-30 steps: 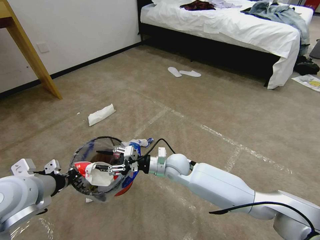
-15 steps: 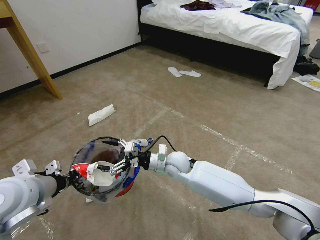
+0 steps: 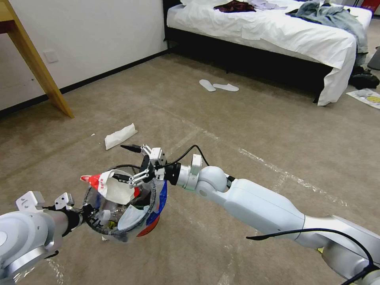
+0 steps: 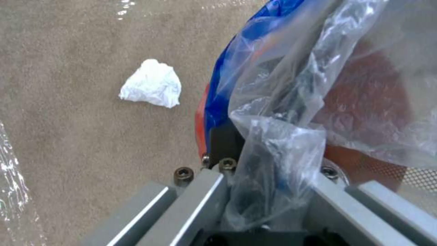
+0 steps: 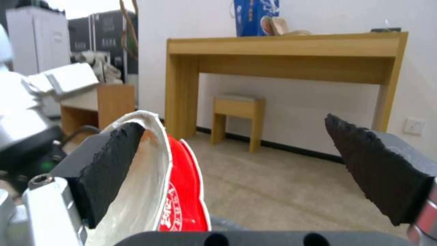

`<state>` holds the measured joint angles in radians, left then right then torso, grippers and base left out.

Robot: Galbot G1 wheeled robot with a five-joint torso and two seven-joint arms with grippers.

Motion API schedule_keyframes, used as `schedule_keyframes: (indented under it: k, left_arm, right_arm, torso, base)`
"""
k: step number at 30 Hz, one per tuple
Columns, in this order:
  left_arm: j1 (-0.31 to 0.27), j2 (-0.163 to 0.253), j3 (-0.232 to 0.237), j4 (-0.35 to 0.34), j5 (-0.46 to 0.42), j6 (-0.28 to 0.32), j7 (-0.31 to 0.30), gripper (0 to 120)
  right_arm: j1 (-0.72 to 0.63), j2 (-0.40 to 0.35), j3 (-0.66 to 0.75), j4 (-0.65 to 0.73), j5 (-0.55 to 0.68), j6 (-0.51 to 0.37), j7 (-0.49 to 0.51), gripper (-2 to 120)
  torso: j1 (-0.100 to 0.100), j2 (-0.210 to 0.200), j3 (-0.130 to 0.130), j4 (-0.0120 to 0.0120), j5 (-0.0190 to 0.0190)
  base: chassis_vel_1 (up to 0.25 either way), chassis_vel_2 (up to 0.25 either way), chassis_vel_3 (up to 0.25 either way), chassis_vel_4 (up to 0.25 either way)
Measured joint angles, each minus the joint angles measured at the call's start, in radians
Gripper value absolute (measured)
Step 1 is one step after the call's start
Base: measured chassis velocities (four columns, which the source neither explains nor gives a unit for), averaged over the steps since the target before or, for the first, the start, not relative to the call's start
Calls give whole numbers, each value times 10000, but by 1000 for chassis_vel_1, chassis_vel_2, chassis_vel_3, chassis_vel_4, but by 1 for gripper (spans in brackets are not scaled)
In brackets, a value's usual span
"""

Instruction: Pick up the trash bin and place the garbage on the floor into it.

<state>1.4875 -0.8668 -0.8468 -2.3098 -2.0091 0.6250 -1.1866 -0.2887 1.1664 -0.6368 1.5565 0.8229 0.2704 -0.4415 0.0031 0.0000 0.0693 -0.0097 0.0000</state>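
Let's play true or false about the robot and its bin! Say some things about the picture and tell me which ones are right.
1. The left gripper holds the trash bin up off the floor. True.
2. The right gripper is shut tight. False: its fingers are spread open.
3. A red-and-white wrapper sits against one right finger above the bin. True.
4. The slippers lie on the bed. False: they lie on the floor beside it.

The head camera looks down and forward over the beige carpeted floor (image 3: 245, 118). The left wrist camera sits close against the red-based, clear-bagged trash bin (image 4: 364, 102), facing that floor. The right wrist camera looks level across it toward a wooden desk (image 5: 282, 58).
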Motion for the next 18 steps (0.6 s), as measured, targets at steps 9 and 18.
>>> schedule_keyframes:
  k: [9, 18]
  left_arm:
    - [63, -75, 5, -162, 32, 6, -20, 0]
    - [56, -95, -22, -225, 34, -22, -60, 0]
  right_arm:
    - [1047, 245, -538, -553, -488, -15, -595, 100]
    - [1498, 339, -1038, -1013, -1237, 172, -854, 100]
  torso:
    - [0, 0, 0, 1, -1]
    - [0, 0, 0, 1, -1]
  base:
    - [0, 0, 0, 0]
    - [0, 0, 0, 0]
